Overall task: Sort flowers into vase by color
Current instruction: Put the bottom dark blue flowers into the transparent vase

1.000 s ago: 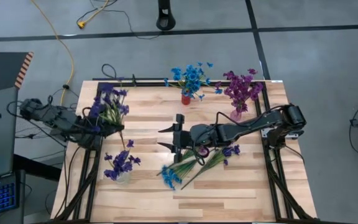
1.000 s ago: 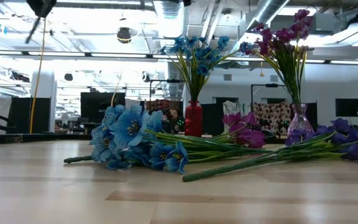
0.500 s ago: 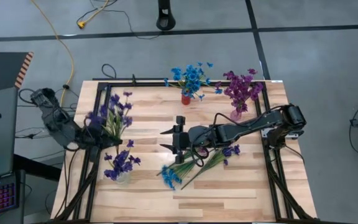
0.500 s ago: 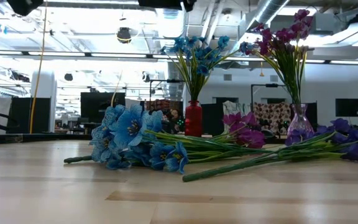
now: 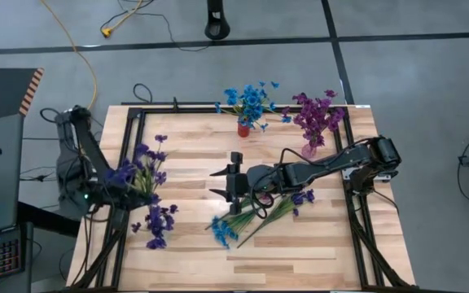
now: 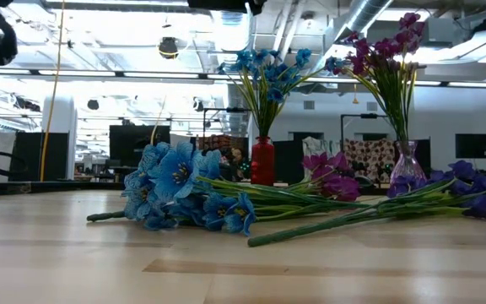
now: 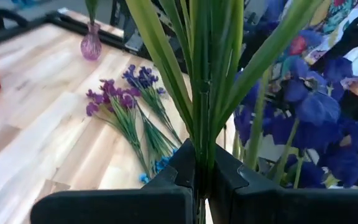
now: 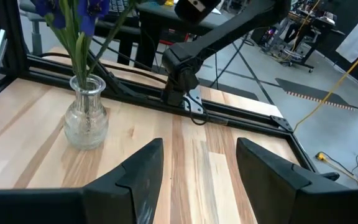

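My left gripper (image 5: 125, 177) is over the table's left edge, shut on a bunch of indigo-violet flowers (image 5: 146, 156) with green stems (image 7: 204, 93). Just nearer stands a clear vase (image 8: 87, 117) that holds more indigo flowers (image 5: 157, 218). Over the table's middle my right gripper (image 8: 197, 167) hangs open, holding nothing. Below and beside it, loose blue (image 6: 175, 187), magenta (image 6: 327, 179) and indigo flowers (image 6: 471, 186) lie flat on the wood. Blue flowers (image 5: 251, 102) stand in a red vase (image 6: 262, 160) at the far edge. Magenta flowers (image 5: 316, 115) stand in a pinkish glass vase (image 6: 406, 165) beside it. My left gripper pinches the lower part of the green stems (image 7: 202, 163) between its two fingers (image 7: 179, 177); several stems and leaves are bunched together there. The fingers come from the table's left side, nearly level. The bunch runs out past the fingertips, its blossoms (image 7: 319, 109) lifted clear of the table.
A black frame rail (image 5: 129, 114) runs around the table. The loose flowers (image 5: 255, 213) take up the near middle under my right arm (image 5: 316, 169). Bare wood (image 5: 194, 150) lies between the vases and the left arm. Cables and a yellow cord lie on the floor beyond.
My left arm has swung about at the table's left edge. Its gripper, still shut on the indigo bunch, has carried the blossoms toward the near edge, closer to the clear vase. My right gripper has kept still and open.
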